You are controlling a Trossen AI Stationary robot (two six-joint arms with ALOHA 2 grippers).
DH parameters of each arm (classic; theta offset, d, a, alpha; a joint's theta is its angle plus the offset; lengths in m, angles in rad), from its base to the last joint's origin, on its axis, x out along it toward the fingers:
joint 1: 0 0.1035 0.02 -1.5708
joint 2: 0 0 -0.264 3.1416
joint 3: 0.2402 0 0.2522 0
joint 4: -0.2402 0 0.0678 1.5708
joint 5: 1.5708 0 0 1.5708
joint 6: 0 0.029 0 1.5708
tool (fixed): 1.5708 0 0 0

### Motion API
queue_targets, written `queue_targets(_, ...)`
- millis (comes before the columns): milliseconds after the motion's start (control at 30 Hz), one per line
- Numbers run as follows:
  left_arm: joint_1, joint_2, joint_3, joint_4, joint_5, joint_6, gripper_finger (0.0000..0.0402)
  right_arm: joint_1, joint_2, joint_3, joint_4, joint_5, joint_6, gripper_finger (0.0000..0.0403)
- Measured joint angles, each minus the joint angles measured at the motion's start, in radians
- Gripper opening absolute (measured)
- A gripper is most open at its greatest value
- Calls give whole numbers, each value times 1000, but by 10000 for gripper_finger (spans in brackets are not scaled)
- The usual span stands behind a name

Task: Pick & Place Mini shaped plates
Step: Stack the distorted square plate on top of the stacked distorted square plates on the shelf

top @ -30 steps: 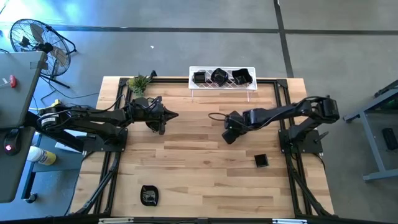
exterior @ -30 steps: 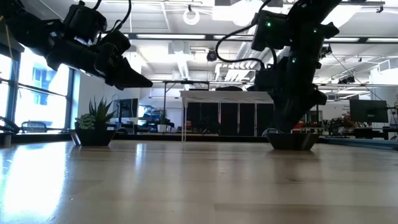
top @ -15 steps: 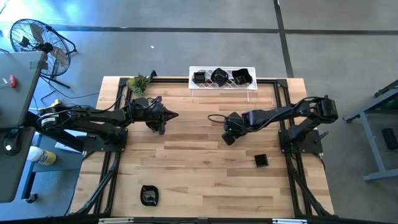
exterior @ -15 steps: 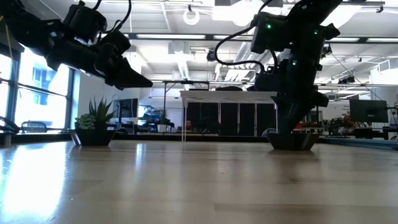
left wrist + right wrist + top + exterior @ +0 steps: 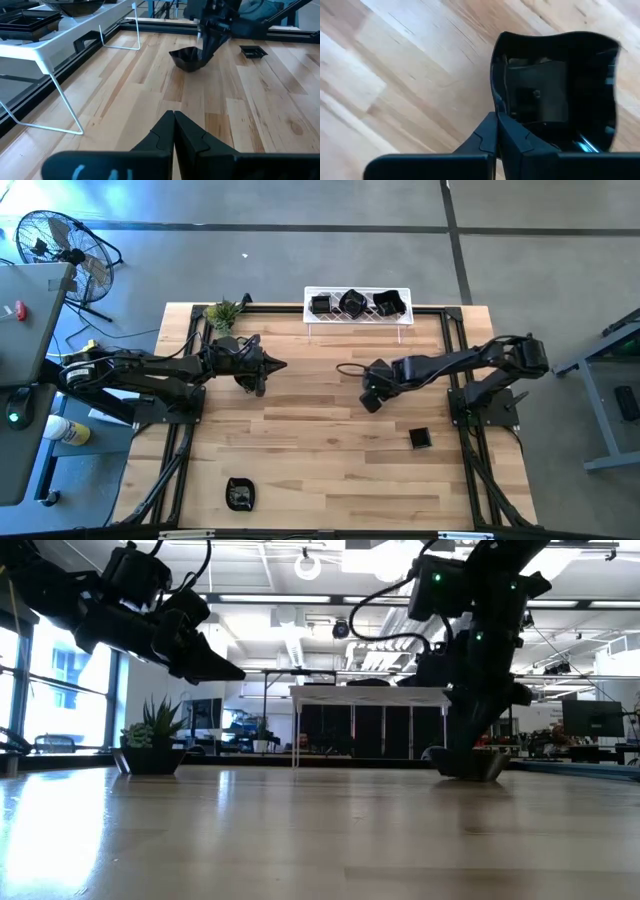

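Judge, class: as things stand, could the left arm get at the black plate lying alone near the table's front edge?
Probably yes. The left gripper hangs shut above mid-table, holding nothing, and bare wood lies between it and that plate. The right gripper, shut on another plate, is well off to the side.

My two arms [image 5: 150,370] are matte black, jointed, with looping black cables, a green indicator light, and tapered fingers [image 5: 172,137].
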Motion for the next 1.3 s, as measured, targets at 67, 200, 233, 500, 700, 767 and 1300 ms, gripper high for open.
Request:
queue_targets(67,0,0,0,0,0,0,1,0,-27,0,-1,-9,0,2)
queue_targets(200,0,0,0,0,0,0,1,5,-96,0,-4,-10,7,1)
queue_targets(233,0,0,0,0,0,0,1,5,-116,5,-11,-14,7,1)
queue_targets(500,0,0,0,0,0,0,1,10,-197,127,-99,-6,-32,2)
queue_targets(700,0,0,0,0,0,0,1,17,-162,214,-274,66,-43,2)
queue_targets(767,0,0,0,0,0,0,1,17,-162,254,-317,90,-49,2)
queue_targets(1300,0,0,0,9,3,-8,1,-212,-75,739,-495,303,-311,2)
